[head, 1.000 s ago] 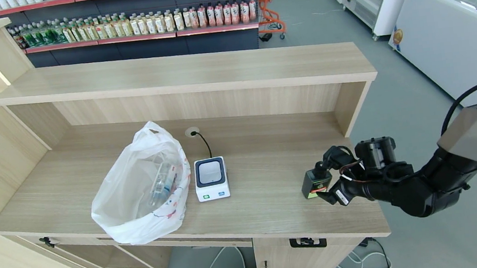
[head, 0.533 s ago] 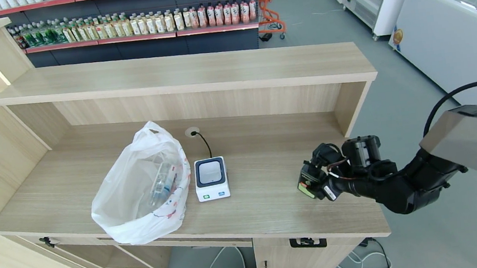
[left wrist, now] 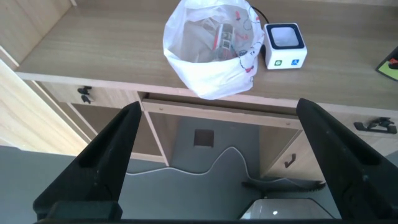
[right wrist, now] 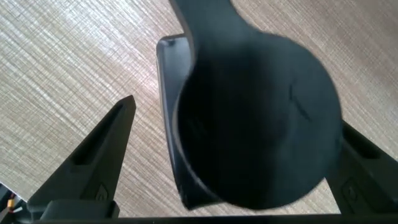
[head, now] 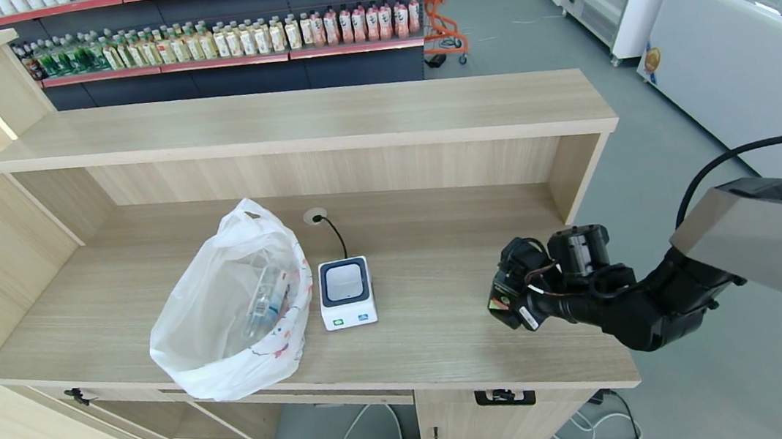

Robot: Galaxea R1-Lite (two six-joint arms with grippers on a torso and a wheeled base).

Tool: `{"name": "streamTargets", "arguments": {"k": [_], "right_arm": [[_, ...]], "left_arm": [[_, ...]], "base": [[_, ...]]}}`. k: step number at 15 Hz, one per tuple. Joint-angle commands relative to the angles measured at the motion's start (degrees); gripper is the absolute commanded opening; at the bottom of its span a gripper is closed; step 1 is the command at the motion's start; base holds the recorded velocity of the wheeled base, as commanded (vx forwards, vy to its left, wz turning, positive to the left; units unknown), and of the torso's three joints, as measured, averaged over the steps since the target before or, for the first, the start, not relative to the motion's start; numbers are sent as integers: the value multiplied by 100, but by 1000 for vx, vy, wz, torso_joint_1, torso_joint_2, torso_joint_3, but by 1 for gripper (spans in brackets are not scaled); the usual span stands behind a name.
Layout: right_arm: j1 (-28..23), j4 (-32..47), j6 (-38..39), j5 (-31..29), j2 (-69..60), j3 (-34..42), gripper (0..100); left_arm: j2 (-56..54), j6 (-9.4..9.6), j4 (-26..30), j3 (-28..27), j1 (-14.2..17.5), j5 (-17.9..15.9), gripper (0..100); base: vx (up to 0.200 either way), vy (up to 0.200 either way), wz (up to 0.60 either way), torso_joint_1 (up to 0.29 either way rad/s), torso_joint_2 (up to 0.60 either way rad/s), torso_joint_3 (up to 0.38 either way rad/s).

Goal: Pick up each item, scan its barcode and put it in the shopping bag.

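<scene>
A small dark box (head: 497, 305) with a green and red label stands on the right part of the wooden counter (head: 433, 332). My right gripper (head: 510, 293) is down over it, open, one finger on each side. In the right wrist view a gap shows between one finger (right wrist: 99, 158) and the box (right wrist: 166, 118), and a dark round part hides most of the box. The white shopping bag (head: 232, 315) stands at the left with items inside. The white scanner (head: 345, 292) is beside it. My left gripper (left wrist: 219, 109) is open in front of the counter, holding nothing.
A black cable runs from the scanner to a hole (head: 315, 216) in the counter. A raised shelf (head: 306, 122) backs the counter and a wooden wall closes its left side. Bare wood lies between scanner and box. Drawers (left wrist: 205, 134) sit under the front edge.
My right arm has moved left along the counter, and its gripper now covers the box that stood in plain sight a second ago. Bag and scanner have not moved.
</scene>
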Motion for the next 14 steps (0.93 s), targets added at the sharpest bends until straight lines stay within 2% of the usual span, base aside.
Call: {"name": "streamTargets", "arguments": {"k": [1,4,5,11,14], "right_arm": [[29,7,5,9,111,-153,100],[47,-11,5,9,242,-259,100],[73,7,14,9,251,-285,0],[108,-20,32,-9,154,-364,0],[91,-29,14,-44,-329,-109,0]], "left_arm": [[-2,-2,0,0,0,0,100],[-2,-2,0,0,0,0,100],[-2,-2,0,0,0,0,100],[-2,-2,0,0,0,0,100],[-2,-11,0,0,0,0,100]], "base": [[0,0,0,0,0,0],[0,0,0,0,0,0],[0,0,0,0,0,0],[0,0,0,0,0,0],[0,0,0,0,0,0]]}}
